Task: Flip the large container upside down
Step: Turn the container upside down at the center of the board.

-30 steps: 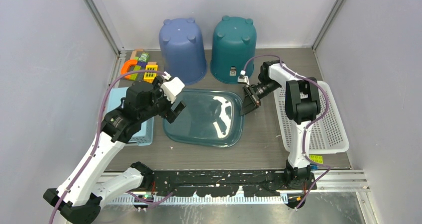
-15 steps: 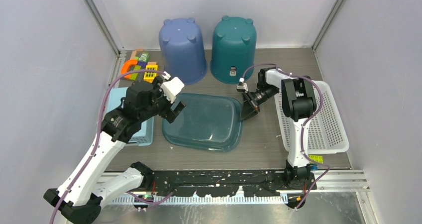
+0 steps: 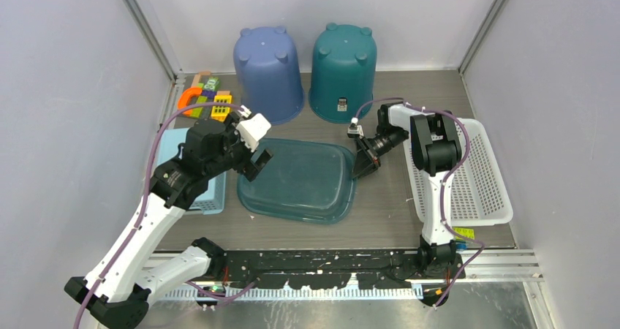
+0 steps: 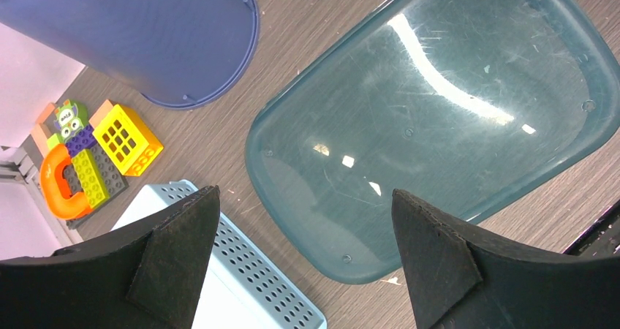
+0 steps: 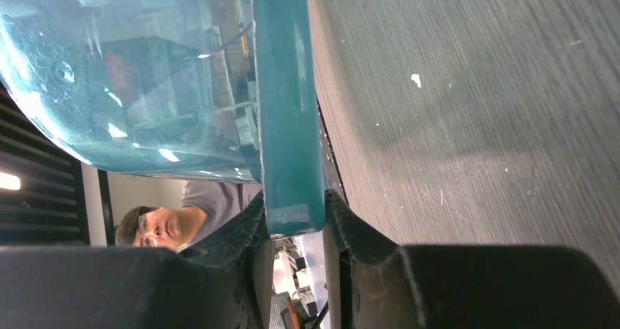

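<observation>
The large container [image 3: 300, 179] is a translucent teal tub lying bottom-up, nearly flat, on the middle of the table. My right gripper [image 3: 363, 161] is at its right edge and shut on the rim [image 5: 289, 124], low by the tabletop; the wrist view looks under the tub's wall. My left gripper [image 3: 254, 157] is open and empty, hovering above the tub's left edge. In the left wrist view the tub's underside [image 4: 439, 124] fills the upper right, and the gripper [image 4: 307, 227] stands over its near-left corner.
An upturned blue bucket [image 3: 268, 73] and an upturned teal bucket [image 3: 343, 69] stand at the back. A white basket [image 3: 475, 175] lies on the right, a light blue basket [image 3: 208, 190] on the left under my left arm. Toy blocks [image 3: 205, 99] sit back left.
The tub's right side has come down from a tilt to nearly flat, bottom up, and my right gripper moved slightly toward the front and down with the rim. The left arm has not moved.
</observation>
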